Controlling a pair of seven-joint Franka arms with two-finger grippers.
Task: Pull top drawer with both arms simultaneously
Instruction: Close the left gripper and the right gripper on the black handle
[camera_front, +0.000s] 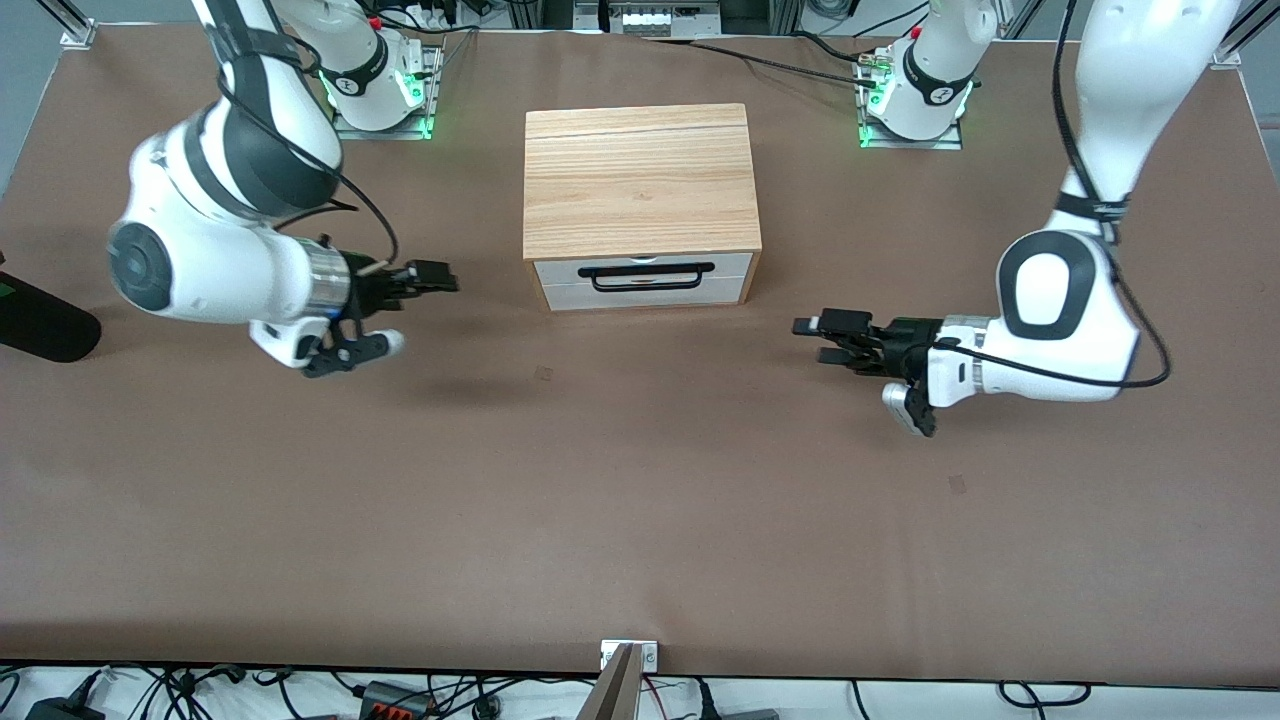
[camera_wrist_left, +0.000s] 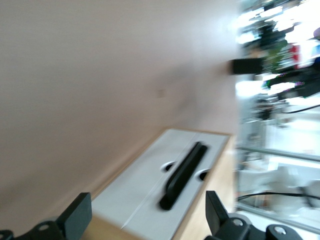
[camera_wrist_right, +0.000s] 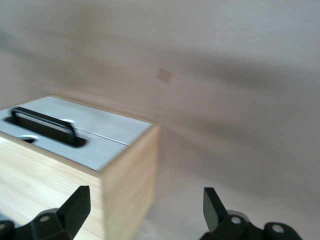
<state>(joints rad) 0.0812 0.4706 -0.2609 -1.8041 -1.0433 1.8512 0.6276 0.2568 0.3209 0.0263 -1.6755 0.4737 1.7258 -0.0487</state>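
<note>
The table (camera_front: 640, 520), covered in brown, fills nearly the whole front view; the right arm (camera_front: 215, 250) enters from the top left of that frame and the left arm (camera_front: 1065, 310) from the top right, both bent low over the table. The cabinet (camera_front: 640, 185) sits at upper centre, between the two bases, its striped wood top facing up; the top drawer (camera_front: 642, 267) lies shut in the cabinet's front face, just under the top, its black handle (camera_front: 646, 275) spanning the white panel. The right gripper (camera_front: 425, 280) hangs at left of centre, over the table beside the cabinet toward the right arm's end, fingers spread wide and clamped on nothing; the left gripper (camera_front: 815, 340) hangs at right of centre, over the table toward the left arm's end, fingers likewise apart and empty. Both wrist views show the white front and handle, but only the left one shows them between parted fingers (camera_wrist_left: 77, 217) (camera_wrist_right: 75, 207). No writing or label can be read.
</note>
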